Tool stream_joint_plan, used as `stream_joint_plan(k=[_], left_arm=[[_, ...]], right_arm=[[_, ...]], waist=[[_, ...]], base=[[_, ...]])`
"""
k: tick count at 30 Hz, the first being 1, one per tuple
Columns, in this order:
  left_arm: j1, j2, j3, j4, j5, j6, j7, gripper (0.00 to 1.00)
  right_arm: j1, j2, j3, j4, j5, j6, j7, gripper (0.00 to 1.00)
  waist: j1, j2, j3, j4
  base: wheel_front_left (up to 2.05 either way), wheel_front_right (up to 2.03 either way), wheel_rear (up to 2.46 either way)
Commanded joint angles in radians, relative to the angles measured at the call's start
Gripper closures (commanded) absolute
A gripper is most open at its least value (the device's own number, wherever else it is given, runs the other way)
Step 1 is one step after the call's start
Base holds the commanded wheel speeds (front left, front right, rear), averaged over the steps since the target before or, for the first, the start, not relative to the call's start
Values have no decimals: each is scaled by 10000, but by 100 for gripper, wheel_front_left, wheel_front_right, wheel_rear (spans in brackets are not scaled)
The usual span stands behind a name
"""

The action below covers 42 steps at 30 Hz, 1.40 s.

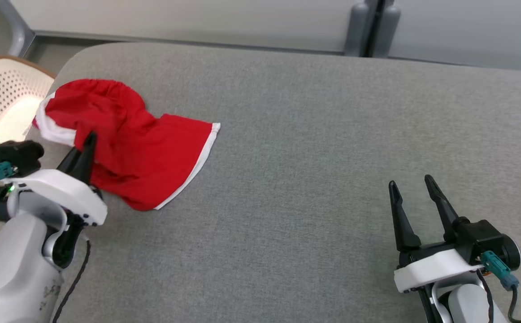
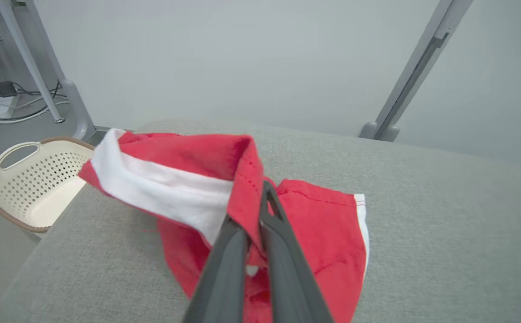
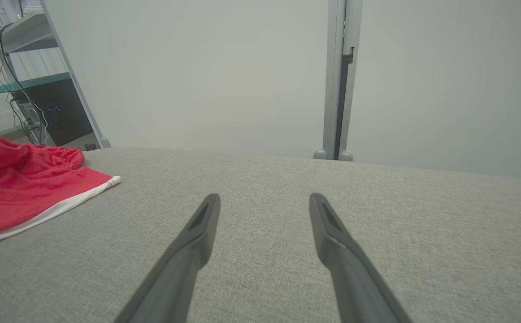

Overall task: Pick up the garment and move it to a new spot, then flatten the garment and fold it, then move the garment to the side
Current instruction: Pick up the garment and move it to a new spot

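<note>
The left claw (image 1: 89, 142) pinches shut on a fold of the red garment (image 1: 144, 148) heaped at its tips, seemingly to lift it, while the right claw (image 1: 410, 181) hangs open, empty, well apart.

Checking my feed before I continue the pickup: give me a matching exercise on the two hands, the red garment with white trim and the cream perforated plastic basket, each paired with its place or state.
Things:
1. left hand
2. right hand
3. red garment with white trim
4. cream perforated plastic basket

Places or states:
A. off the left end of the grey fabric-covered table
B. open over bare table fabric
C. shut on a red fold
D. bunched on the left part of the table

Pairs: 1-C, 2-B, 3-D, 4-A
</note>
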Motion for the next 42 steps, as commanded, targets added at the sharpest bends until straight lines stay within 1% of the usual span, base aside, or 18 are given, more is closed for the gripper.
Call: stream_joint_plan(k=[1, 6, 12, 16, 19, 23, 29, 30, 31, 32, 36, 39, 41, 42], left_arm=[[86, -46, -46, -397, 33, 47, -37, 100], [153, -199, -106, -2042, 137, 462, -85, 100], [-96, -797, -77, -4001, 147, 1218, -118, 100], [-493, -1276, -137, -4924, 302, 1731, -210, 100], [-767, -1701, -417, -5242, 509, 1991, -164, 100], [-1047, -2250, -1018, -5342, 808, 2119, -57, 100], [-886, -2999, -2151, -4871, 1305, 2408, -172, 100], [-778, -3090, -2436, -4682, 1346, 2398, -112, 93], [-720, -3161, -2751, -4462, 1405, 2348, -34, 54], [-650, -3219, -3108, -4234, 1465, 2259, 77, 0], [-402, -3326, -4374, -3485, 1580, 1925, 105, 0], [-127, -3364, -5096, -3083, 1446, 1629, 120, 0], [-13, -3382, -5539, -3010, 1203, 1177, 139, 0], [83, -3372, -5639, -2957, 1011, 1047, 174, 0]], right_arm=[[114, -25, -6, -33, 117, -19, -69, 0], [269, -24, -144, -262, 364, -19, -64, 0], [354, -22, -256, -398, 658, -19, -65, 0], [376, -24, -308, -470, 780, -19, -66, 0], [409, -25, -385, -512, 845, -19, -66, 0], [389, -27, -409, -543, 883, -19, -67, 0], [205, -22, -375, -605, 938, -19, -67, 0], [168, -25, -366, -613, 936, -19, -67, 0], [147, -24, -357, -620, 950, -19, -67, 0], [118, -22, -349, -619, 960, -19, -67, 0], [52, -24, -412, -639, 1000, -19, -67, 0], [13, -24, -515, -668, 1006, -19, -67, 0], [-15, -22, -606, -672, 990, -19, -68, 0], [-20, -24, -605, -665, 964, -19, -68, 0]], waist=[[0, 0, -328, -262], [0, 0, -641, -660], [0, 0, -870, -1251], [0, 0, -942, -1664], [0, 0, -963, -1916], [0, 0, -963, -2220], [0, 0, -775, -2632], [0, 0, -728, -2697], [0, 0, -683, -2752], [0, 0, -643, -2805], [0, 0, -503, -2943], [0, 0, -453, -2936], [0, 0, -453, -2861], [0, 0, -472, -2814]], base=[[0, 0, 0], [0, 0, 0], [0, 0, 0], [0, 0, 0], [0, 0, 0], [0, 0, 0], [0, 0, 0], [0, 0, 0], [0, 0, 0], [0, 0, 0], [0, 0, 0], [0, 0, 0], [0, 0, 0], [0, 0, 0]])
